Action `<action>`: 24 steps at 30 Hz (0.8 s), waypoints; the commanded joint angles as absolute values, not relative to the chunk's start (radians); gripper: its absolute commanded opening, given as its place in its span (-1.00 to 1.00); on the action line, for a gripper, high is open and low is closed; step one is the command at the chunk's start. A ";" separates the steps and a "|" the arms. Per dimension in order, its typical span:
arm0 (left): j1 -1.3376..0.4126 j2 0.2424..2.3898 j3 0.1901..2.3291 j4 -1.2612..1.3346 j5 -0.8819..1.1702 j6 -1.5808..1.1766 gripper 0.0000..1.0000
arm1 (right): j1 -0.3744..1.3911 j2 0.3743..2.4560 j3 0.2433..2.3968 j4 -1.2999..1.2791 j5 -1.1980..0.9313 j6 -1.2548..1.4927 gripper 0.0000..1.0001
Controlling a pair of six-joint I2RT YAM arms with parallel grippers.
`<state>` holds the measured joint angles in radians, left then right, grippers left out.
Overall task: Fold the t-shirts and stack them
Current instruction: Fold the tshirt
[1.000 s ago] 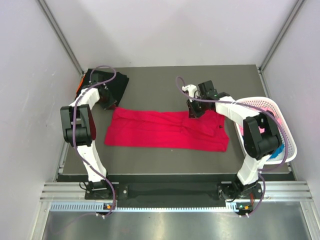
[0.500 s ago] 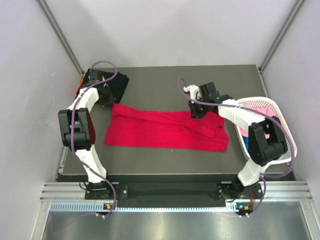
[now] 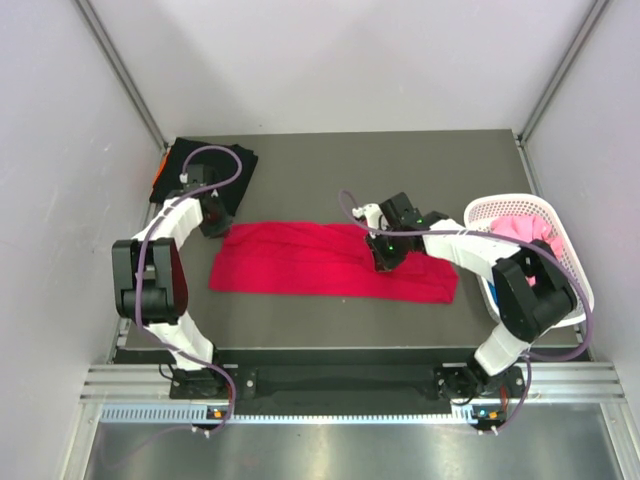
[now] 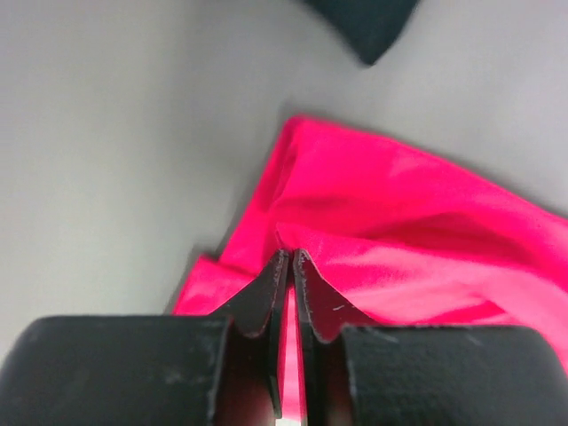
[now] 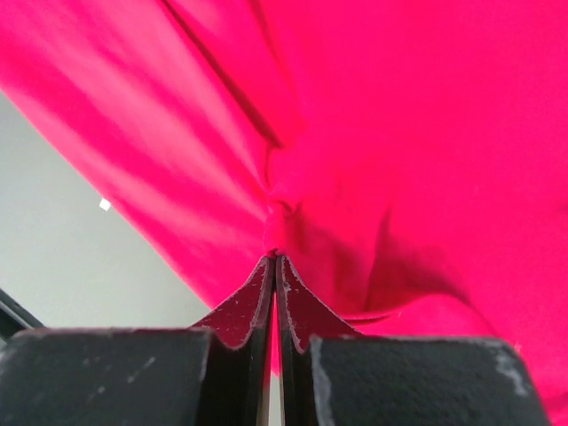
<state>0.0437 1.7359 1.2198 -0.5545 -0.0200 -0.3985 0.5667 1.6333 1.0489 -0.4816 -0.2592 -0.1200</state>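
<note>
Here, from the top camera, the red shirt (image 3: 300, 262) lies on the counter (image 3: 400, 170) as a long band, its long axis running left to right. The left fingers (image 3: 215, 222) sit at the shirt's far left corner. The right fingers (image 3: 383, 258) rest on the shirt right of its middle, about midway between its far and near edges. A black shirt (image 3: 200, 165) lies just beyond the red shirt's left end, toward the back. A white basket (image 3: 575, 260) holding a pink shirt (image 3: 520, 228) stands past its right end.

In the left wrist view, the left fingers (image 4: 287, 257) stand almost together with only a thin slit between them. The red shirt (image 4: 408, 231) has a folded edge right at their tips and spreads away to the right. Red shows in the slit, but I cannot tell whether cloth is pinched there or merely seen through it.

In the right wrist view, the right fingers (image 5: 272, 259) are closed, and the red shirt (image 5: 399, 115) puckers into their tips, so they grip it.

The band likely needs folding across its length next. That turns on each arm being at its own end, with the left arm nearer the black shirt.
</note>
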 commanded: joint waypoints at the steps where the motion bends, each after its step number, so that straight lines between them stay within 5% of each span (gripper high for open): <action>1: 0.035 1.655 1.174 -0.583 -0.176 -0.439 -0.78 | 0.571 1.572 1.025 -0.506 -0.206 -0.081 -1.00; 6: 0.035 1.603 1.201 -0.655 -0.437 -0.535 -0.38 | 0.578 1.533 0.988 -0.495 -0.204 -0.057 -1.00; 10: 0.035 1.597 1.272 -0.689 -0.360 -0.572 -0.15 | 0.578 1.503 0.971 -0.497 -0.202 -0.046 -1.00; 17: 0.035 1.520 1.134 -0.588 -0.046 -0.685 -0.15 | 0.578 1.463 0.956 -0.494 -0.210 -0.041 -1.00; 24: 0.035 1.450 0.962 -0.486 0.035 -0.770 -0.24 | 0.580 1.453 0.957 -0.486 -0.233 -0.043 -1.00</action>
<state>0.0364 1.5024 1.0134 -0.5755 -0.0380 -0.7094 0.5690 1.4914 0.9611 -0.5026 -0.2127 -0.0486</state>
